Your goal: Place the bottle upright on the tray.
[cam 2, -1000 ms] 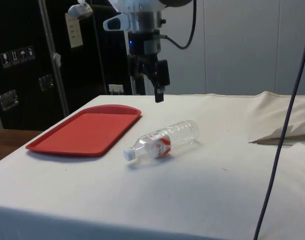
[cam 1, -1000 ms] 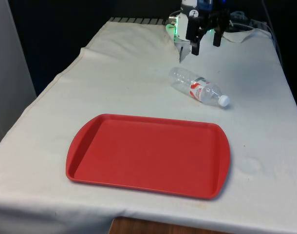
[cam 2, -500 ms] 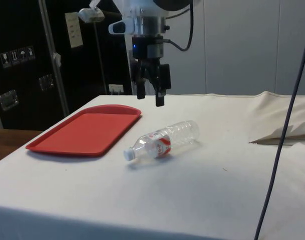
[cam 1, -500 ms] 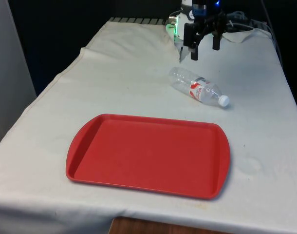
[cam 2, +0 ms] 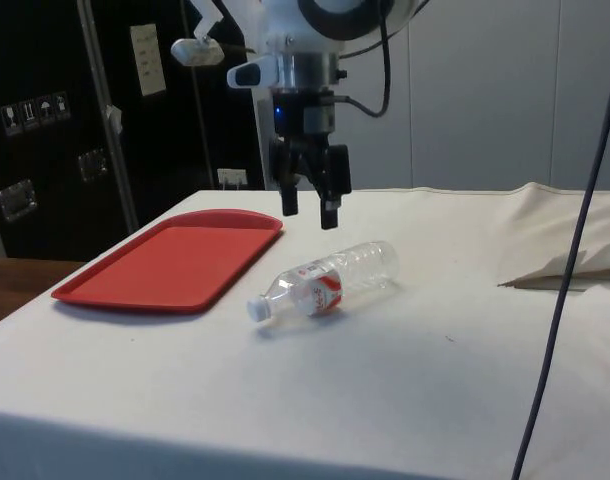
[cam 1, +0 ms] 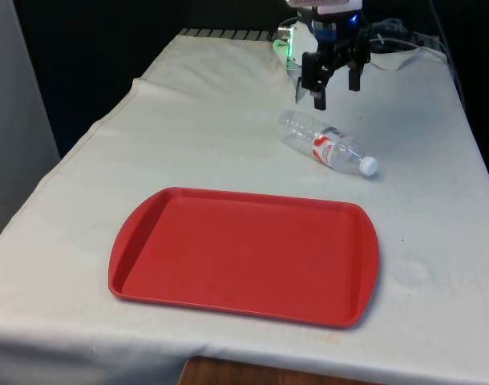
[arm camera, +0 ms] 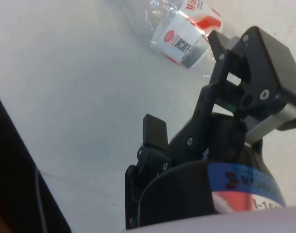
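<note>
In the upper middle of the front view the hand (cam 1: 334, 87) hangs in the air with its fingers apart and nothing between them, just above and a little beyond the bottle (cam 1: 326, 143), which lies on its side on the white-clothed surface (cam 1: 188, 128). The bottle is clear plastic with a red-and-white label around its middle and a white cap; in the front view the cap points toward the lower right of the frame, and in the side view, where it sits at the centre (cam 2: 327, 280), the cap points lower left. The hand (cam 2: 311, 204) is there seen above the bottle's labelled middle, apart from it, fingers pointing down. That pose looks like the approach to a grasp: the fingers are spread so they can straddle the body once the hand drops. The red tray (cam 1: 244, 253) lies bare in the lower middle of the front view, well apart from the bottle, with flat room for a standing bottle. In the wrist view the labelled part of the bottle (arm camera: 187, 34) shows beyond the fingers (arm camera: 154, 131). Because the bottle lies flat, the grasp will probably need to allow tipping it upright before release.
</note>
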